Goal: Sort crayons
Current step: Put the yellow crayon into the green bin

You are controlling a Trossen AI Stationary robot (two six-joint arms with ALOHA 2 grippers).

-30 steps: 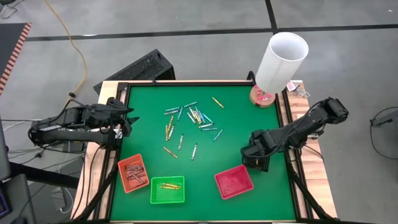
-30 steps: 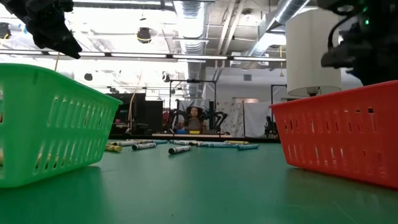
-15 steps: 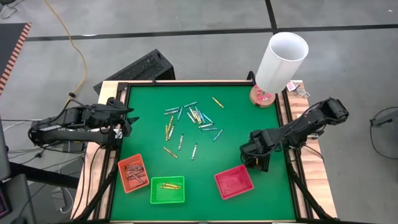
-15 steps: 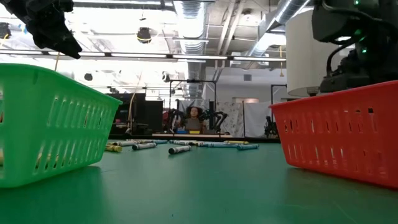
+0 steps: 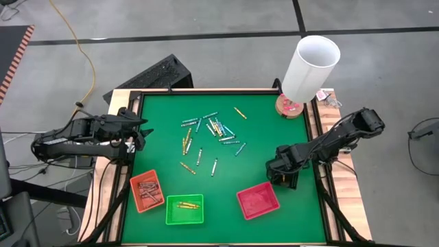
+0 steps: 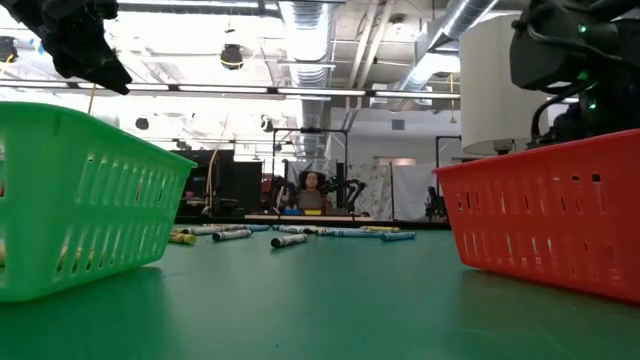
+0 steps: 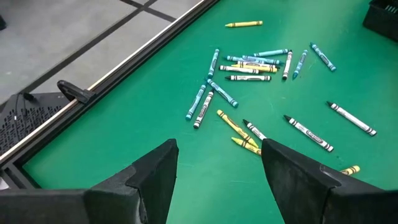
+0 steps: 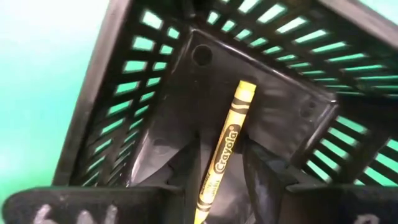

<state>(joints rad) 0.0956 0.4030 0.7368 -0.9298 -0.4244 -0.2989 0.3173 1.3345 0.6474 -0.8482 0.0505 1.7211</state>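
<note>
Hovering at the surface's (image 5: 274,130) left edge, the left pincer (image 7: 217,168) gapes wide, empty; crayons (image 5: 209,134) lie scattered mid-surface; the right pincer (image 8: 222,165) straddles a yellow crayon (image 8: 225,149) in the black tray (image 8: 155,93).

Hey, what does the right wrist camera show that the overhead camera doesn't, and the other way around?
Only the right wrist view shows the yellow crayon lying between the open right gripper fingers, in the black tray. Only the high view shows the left gripper open at the table's left edge, the loose crayons, and the orange tray, green tray and red tray. Both show the green table.
</note>
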